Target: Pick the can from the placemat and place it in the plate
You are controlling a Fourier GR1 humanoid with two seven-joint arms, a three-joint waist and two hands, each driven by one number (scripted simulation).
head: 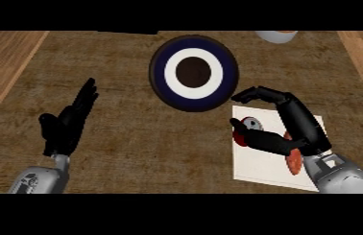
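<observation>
— Step in hand? About to grasp: right hand (284,133) half-open over the can (249,127), lying on the placemat (266,169).
— Left hand (67,121)? Resting open, holding nothing.
— Next? Probably grasping and lifting, then carrying up-left onto the plate (193,73).

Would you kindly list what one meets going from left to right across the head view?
Black left hand, open with fingers up → round plate with dark blue rim, white ring and dark brown centre → red can with a silver top on the white rectangular placemat, the black right hand half-open over it.
</observation>
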